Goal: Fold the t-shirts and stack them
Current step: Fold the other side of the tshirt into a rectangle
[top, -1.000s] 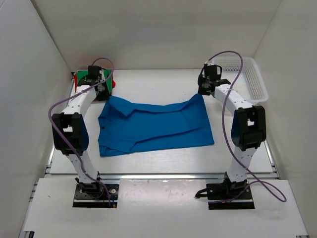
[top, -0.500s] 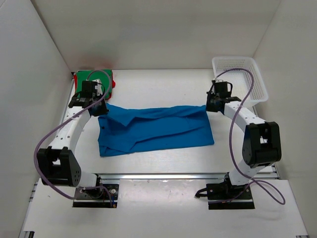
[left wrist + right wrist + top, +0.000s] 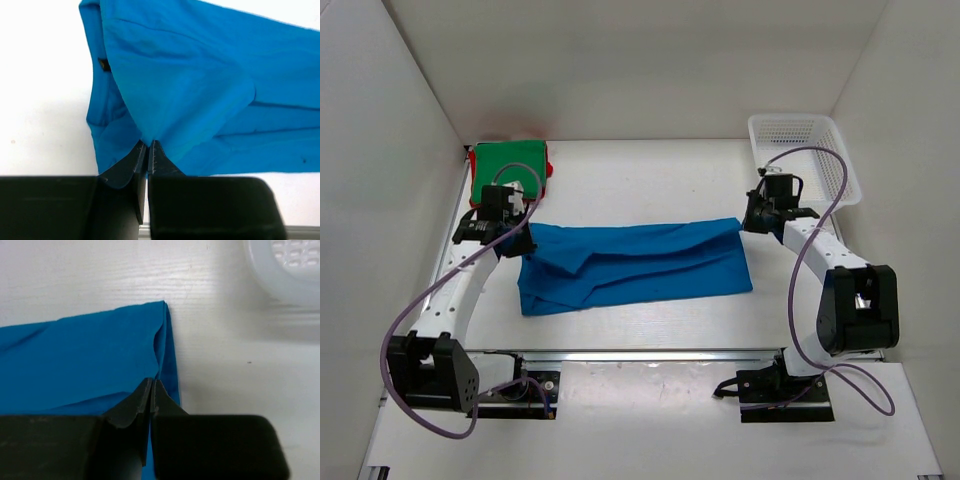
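1. Two arms appear in the top view, reaching out over the white tabletop (image 3: 640, 180).
   - The blue t-shirt (image 3: 640, 262) lies across the middle as a long wrinkled band running left to right, its far part doubled over the near part.
   - The left fingers (image 3: 520, 240) are clenched on its far left corner, and the right fingers (image 3: 750, 218) on its far right corner.
   - The green t-shirt (image 3: 508, 160) sits folded in the far left corner of the tabletop. An edge of the red t-shirt (image 3: 549, 168) shows along its right side.
   - The white mesh basket (image 3: 840, 165) stands in the far right corner, apart from the blue cloth.

2. Left wrist view.
   - The left fingers (image 3: 137, 156) are pressed together with only a thin slit between the tips, pinching a fold of the blue t-shirt (image 3: 200, 90).
   - The cloth fans out from the pinch, up and to the right.
   - A small dark mark (image 3: 104, 64) sits near the shirt's left edge; what it is cannot be told.
   - Bare tabletop (image 3: 40, 100) lies to the left.

3. Right wrist view.
   - The right fingers (image 3: 140, 396) are clenched on the blue t-shirt (image 3: 85, 360) at its right edge.
   - The corner of the doubled cloth lies flat on the tabletop (image 3: 225, 355) beyond the tips.
   - The basket (image 3: 285, 275) is blurred at the upper right and not touching the shirt.
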You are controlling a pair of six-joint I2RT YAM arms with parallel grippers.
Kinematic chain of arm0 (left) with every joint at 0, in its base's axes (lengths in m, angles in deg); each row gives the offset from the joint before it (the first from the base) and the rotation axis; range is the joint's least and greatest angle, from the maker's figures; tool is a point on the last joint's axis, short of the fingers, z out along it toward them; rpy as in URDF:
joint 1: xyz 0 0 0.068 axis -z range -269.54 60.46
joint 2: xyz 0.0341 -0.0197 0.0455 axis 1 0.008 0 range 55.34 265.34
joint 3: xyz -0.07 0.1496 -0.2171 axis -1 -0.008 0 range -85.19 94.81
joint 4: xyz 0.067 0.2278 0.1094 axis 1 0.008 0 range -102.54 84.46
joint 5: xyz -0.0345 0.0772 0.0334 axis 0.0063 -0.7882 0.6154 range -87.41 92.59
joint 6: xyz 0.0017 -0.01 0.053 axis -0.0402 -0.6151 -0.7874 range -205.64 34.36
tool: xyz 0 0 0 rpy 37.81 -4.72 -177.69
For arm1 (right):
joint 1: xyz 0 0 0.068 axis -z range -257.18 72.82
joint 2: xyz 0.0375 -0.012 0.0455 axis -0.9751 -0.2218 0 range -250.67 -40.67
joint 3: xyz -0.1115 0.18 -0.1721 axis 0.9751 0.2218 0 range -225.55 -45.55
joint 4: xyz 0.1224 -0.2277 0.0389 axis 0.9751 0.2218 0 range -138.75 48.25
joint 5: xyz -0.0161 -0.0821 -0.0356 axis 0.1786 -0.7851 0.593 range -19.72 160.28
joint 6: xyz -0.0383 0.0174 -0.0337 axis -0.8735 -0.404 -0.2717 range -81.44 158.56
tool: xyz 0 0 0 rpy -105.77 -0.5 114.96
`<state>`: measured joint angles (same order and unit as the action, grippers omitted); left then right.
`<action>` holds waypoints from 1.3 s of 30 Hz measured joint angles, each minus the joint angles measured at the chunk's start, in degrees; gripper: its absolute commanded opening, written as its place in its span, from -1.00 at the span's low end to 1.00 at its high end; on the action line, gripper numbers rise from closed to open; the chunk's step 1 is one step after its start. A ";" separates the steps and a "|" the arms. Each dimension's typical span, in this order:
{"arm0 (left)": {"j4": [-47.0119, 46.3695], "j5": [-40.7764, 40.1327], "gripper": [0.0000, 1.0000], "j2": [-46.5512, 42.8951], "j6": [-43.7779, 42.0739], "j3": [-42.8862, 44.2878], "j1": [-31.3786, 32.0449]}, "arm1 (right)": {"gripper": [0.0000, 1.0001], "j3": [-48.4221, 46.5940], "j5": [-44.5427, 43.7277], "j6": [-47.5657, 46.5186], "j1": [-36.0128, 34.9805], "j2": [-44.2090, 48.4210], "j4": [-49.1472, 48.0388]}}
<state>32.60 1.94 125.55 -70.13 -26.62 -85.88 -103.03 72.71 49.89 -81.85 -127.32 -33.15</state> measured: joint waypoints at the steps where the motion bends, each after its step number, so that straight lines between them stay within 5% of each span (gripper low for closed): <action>1: 0.28 0.00 -1.00 -0.87 -0.02 -0.63 0.00 | -1.00 0.68 0.22 -0.04 0.07 0.22 -0.09; 17: 0.83 -0.09 -0.98 -4.55 -0.46 -9.07 0.57 | -1.00 5.42 0.83 -0.61 0.76 0.42 -0.20; 19: 0.55 -0.22 -0.53 -4.26 -0.46 -9.99 0.52 | -0.99 6.03 1.11 -0.61 0.98 0.42 0.02; 23: -0.04 -0.09 -0.47 -4.07 -0.28 -10.97 -0.09 | -0.32 6.45 1.18 -0.46 1.53 0.44 0.96; 27: -0.57 -0.11 -0.33 -5.38 0.17 -10.69 -0.13 | -0.17 6.49 0.66 -0.72 1.60 1.68 1.42; 29: -0.55 -0.22 -0.32 -6.38 0.22 -9.90 -0.07 | -0.26 6.49 0.15 -0.90 1.22 2.99 1.20; 31: -0.57 -0.28 -0.28 -6.99 0.20 -8.61 0.07 | -0.80 6.32 0.02 -1.70 0.48 3.91 0.52; 33: -0.68 -0.39 -0.30 -6.97 0.42 -7.50 0.46 | -1.00 4.76 0.46 -2.49 -0.57 2.99 0.61; 39: -1.05 -0.48 -0.28 -7.23 1.46 -7.41 0.74 | -1.00 -4.35 2.62 -4.00 -4.24 -7.28 0.48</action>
<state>31.55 1.46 118.32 -68.66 -34.03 -85.14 -107.38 75.34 45.89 -86.09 -134.60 -32.67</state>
